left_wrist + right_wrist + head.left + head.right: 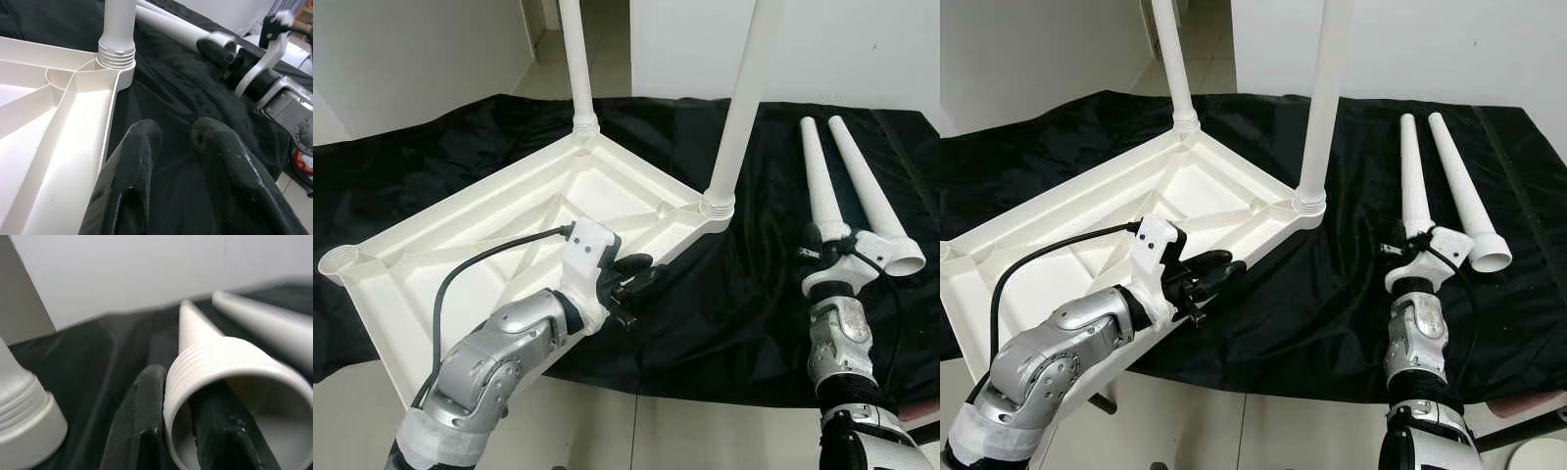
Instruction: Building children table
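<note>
- There is one white tabletop (470, 235), lying upside down on the black cloth (744, 313) that covers the desk, with its ribbed underside facing up.
- There are four white legs in total. Two of them are already standing in corner sockets: the far standing leg (578, 59) at the far corner and the near standing leg (739, 108) at the right corner. Both point straight up.
- The other two legs lie on the cloth to the right of the tabletop, close side by side: the inner loose leg (819, 176) and the outer loose leg (867, 191). Their long axes run away from the robot, with the narrow tips far and the wide threaded ends near.
- One empty socket (337, 260) is visible at the left corner of the tabletop.
- The left hand (636, 279) is at the near edge of the tabletop, just beside the rim, over the cloth. Its two fingers (129, 166) are a little apart and hold nothing.
- The right hand (822, 245) is at the wide end of the inner loose leg. In the right wrist view one finger (139, 426) is outside the threaded rim and the other goes inside the hollow opening, so the hand is pinching the wall of this leg.
</note>
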`<state>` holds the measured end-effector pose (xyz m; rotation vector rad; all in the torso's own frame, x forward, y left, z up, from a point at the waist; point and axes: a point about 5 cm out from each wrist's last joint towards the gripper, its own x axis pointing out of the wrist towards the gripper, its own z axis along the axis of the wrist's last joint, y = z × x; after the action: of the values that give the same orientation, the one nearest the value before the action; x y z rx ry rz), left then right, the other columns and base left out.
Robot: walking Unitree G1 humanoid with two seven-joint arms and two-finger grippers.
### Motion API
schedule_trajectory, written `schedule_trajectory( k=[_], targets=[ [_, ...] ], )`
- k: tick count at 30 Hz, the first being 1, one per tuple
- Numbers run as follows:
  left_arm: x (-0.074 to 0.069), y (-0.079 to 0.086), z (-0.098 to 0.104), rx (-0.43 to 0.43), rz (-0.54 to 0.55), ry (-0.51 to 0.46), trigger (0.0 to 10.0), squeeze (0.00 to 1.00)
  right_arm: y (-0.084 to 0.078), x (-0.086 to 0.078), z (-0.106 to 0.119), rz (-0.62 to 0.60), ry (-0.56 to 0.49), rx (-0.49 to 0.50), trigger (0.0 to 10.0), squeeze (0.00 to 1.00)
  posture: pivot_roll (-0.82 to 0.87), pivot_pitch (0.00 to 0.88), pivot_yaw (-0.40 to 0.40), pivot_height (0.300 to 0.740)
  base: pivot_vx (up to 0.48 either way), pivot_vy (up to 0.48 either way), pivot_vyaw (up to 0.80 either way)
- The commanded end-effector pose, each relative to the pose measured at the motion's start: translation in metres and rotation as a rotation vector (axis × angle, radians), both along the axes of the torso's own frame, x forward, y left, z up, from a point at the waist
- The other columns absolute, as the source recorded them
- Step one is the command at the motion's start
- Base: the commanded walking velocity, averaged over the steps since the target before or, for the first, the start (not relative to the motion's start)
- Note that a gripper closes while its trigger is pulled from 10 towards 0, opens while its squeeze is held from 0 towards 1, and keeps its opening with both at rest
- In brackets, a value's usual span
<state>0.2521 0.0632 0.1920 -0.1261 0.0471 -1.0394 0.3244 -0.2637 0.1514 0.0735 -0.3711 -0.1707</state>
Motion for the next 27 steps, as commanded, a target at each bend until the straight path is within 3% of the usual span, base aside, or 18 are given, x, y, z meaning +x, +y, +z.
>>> schedule_trajectory(
  k=[1, 8, 9, 11, 12, 16, 21, 25, 27],
  targets=[
    [-0.004, -0.002, 0.002, -0.003, -0.052, -0.006, 10.0, 0.00, 0.002, -0.001, 0.004, -0.006, -0.026, -0.029, 10.0, 0.00, -0.03, 0.110, 0.057, 0.740, 0.000, 0.000, 0.00],
    [-0.004, -0.006, 0.001, -0.020, -0.044, 0.006, 10.0, 0.00, -0.014, -0.019, 0.011, -0.118, -0.058, -0.099, 10.0, 0.00, -0.05, 0.115, 0.043, 0.740, 0.000, 0.000, 0.00],
    [-0.004, -0.007, 0.001, -0.022, -0.044, 0.007, 10.0, 0.00, -0.014, -0.020, 0.005, -0.098, -0.034, -0.075, 8.0, 0.00, -0.05, 0.115, 0.040, 0.740, 0.000, 0.000, 0.00],
    [-0.003, -0.007, 0.001, -0.023, -0.044, 0.007, 10.0, 0.00, -0.013, -0.020, 0.000, -0.080, -0.017, -0.056, 8.0, 0.00, -0.05, 0.115, 0.040, 0.740, 0.000, 0.000, 0.00],
    [-0.003, -0.007, 0.002, -0.026, -0.044, 0.007, 10.0, 0.00, -0.009, -0.022, -0.006, -0.058, 0.007, -0.039, 0.0, 0.00, -0.06, 0.115, 0.038, 0.740, 0.000, 0.000, 0.00],
    [-0.002, -0.007, 0.002, -0.026, -0.043, 0.007, 10.0, 0.00, -0.008, -0.023, -0.007, -0.063, 0.008, -0.043, 0.0, 0.00, -0.06, 0.115, 0.038, 0.740, 0.000, 0.000, 0.00],
    [0.001, -0.006, 0.002, -0.035, -0.026, 0.008, 10.0, 0.00, -0.003, -0.028, 0.011, -0.085, -0.072, -0.142, 0.0, 0.00, -0.06, 0.114, 0.032, 0.740, 0.000, 0.000, 0.00],
    [0.001, -0.006, 0.002, -0.036, -0.025, 0.008, 10.0, 0.00, -0.003, -0.028, 0.014, -0.088, -0.084, -0.156, 0.0, 0.00, -0.06, 0.114, 0.032, 0.740, 0.000, 0.000, 0.00],
    [0.001, -0.006, 0.002, -0.038, -0.025, 0.008, 10.0, 0.00, -0.008, -0.031, 0.023, -0.157, -0.110, -0.209, 0.0, 0.00, -0.06, 0.114, 0.027, 0.740, 0.000, 0.000, 0.00]
  ],
)
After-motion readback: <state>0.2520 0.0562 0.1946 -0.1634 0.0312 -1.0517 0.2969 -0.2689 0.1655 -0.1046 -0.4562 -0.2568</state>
